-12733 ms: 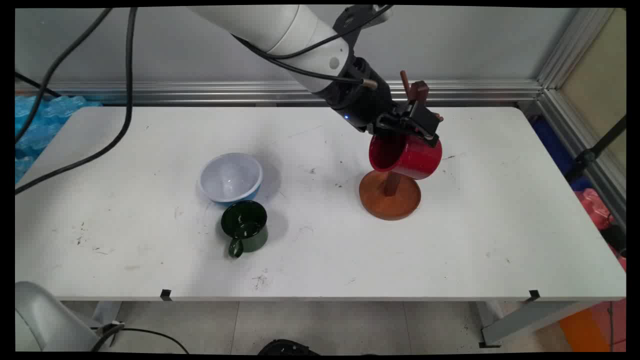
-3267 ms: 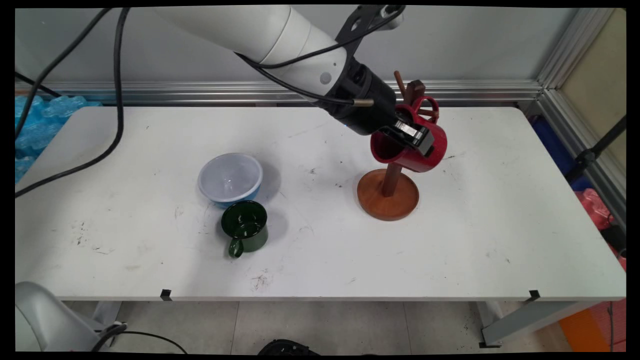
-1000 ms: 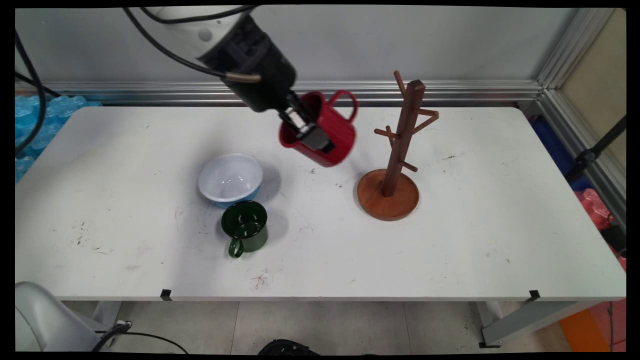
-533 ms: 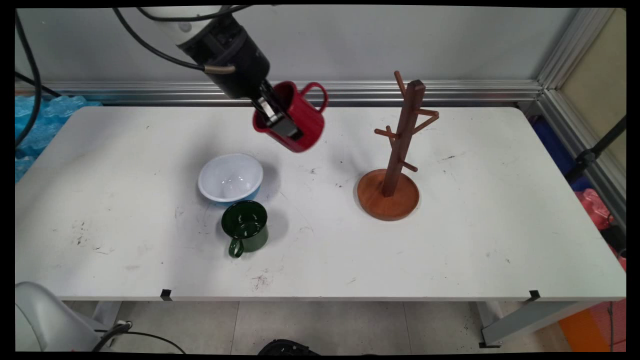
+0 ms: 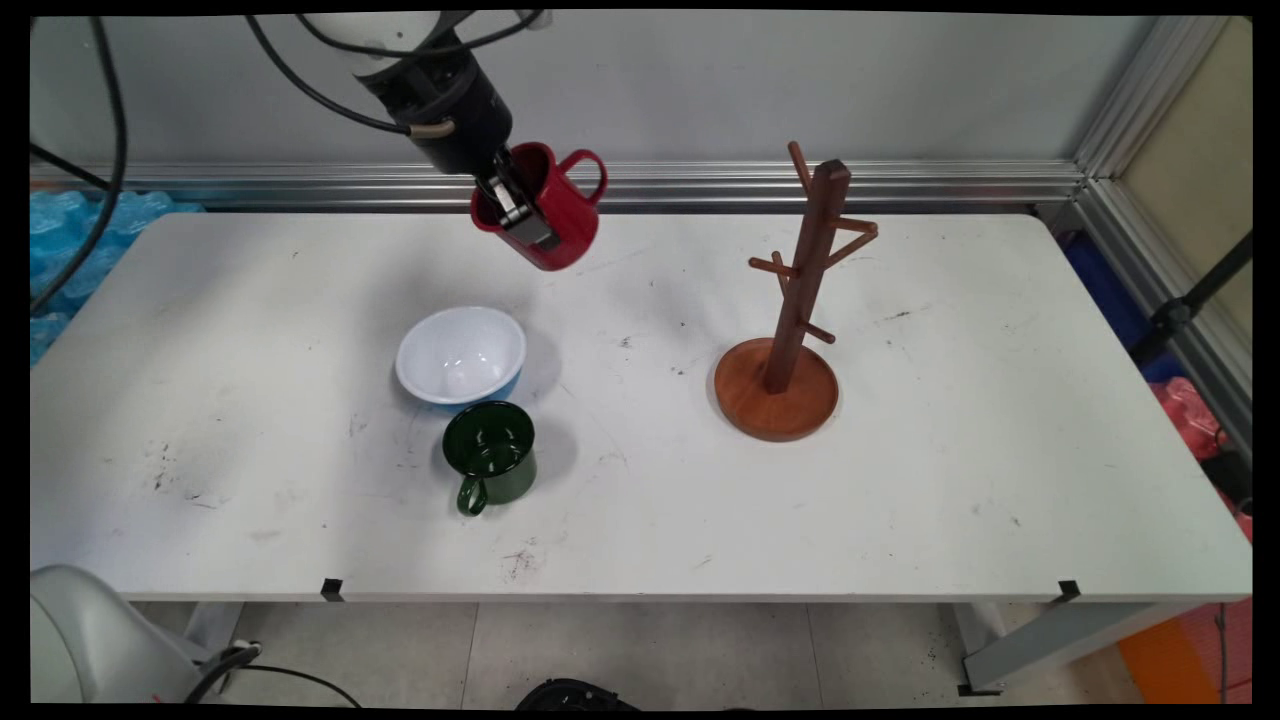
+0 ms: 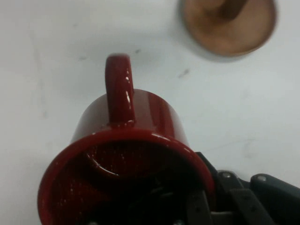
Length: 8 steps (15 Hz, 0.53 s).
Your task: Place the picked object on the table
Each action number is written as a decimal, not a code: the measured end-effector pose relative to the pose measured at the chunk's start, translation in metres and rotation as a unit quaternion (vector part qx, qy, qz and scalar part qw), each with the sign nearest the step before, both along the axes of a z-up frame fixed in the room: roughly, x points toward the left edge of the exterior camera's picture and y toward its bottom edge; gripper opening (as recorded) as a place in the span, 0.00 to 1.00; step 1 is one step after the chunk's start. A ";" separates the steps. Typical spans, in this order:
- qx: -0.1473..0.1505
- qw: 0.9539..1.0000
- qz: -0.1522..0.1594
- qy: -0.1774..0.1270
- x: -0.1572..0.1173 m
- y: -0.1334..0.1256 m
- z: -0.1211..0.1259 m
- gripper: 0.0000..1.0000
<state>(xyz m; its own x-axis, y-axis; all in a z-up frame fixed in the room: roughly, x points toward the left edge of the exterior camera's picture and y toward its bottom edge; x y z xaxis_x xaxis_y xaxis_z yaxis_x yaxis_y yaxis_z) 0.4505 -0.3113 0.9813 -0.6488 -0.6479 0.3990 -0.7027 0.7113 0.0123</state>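
Note:
My gripper [image 5: 515, 212] is shut on the rim of a red mug [image 5: 548, 215], one finger inside it and one outside. The mug hangs tilted in the air over the table's far side, its handle [image 5: 588, 175] pointing right. In the hand view the red mug [image 6: 126, 159] fills the lower frame, handle up, and the round base of the mug tree [image 6: 228, 23] shows at the top. The brown wooden mug tree [image 5: 800, 270] stands to the right with bare pegs. Below the gripper sit a white bowl [image 5: 460, 355] and a dark green mug [image 5: 490, 455].
The white table [image 5: 900, 480] runs wide, with an aluminium rail along the wall behind it. Blue plastic [image 5: 70, 240] lies off the left end, and red and blue items sit past the right edge. Black cables [image 5: 105, 160] hang at the upper left.
The red mug came off the mug tree's peg in my gripper and has travelled left and toward the far side across the table. The bowl, green mug and tree have stayed put.

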 end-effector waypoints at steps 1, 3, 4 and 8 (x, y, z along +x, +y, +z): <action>0.000 1.000 0.000 -0.009 0.004 -0.006 -0.004 0.00; 0.002 1.000 -0.003 -0.023 0.009 -0.017 -0.013 0.00; 0.004 1.000 -0.005 -0.029 0.011 -0.021 -0.016 0.00; 0.018 0.998 -0.016 -0.061 0.019 -0.045 -0.040 0.00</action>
<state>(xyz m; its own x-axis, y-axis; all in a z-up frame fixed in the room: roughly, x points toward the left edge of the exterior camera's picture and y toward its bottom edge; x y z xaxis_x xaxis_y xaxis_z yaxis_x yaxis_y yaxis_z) 0.4697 -0.3564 0.9416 -0.7117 -0.6383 0.2934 -0.6776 0.7340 -0.0466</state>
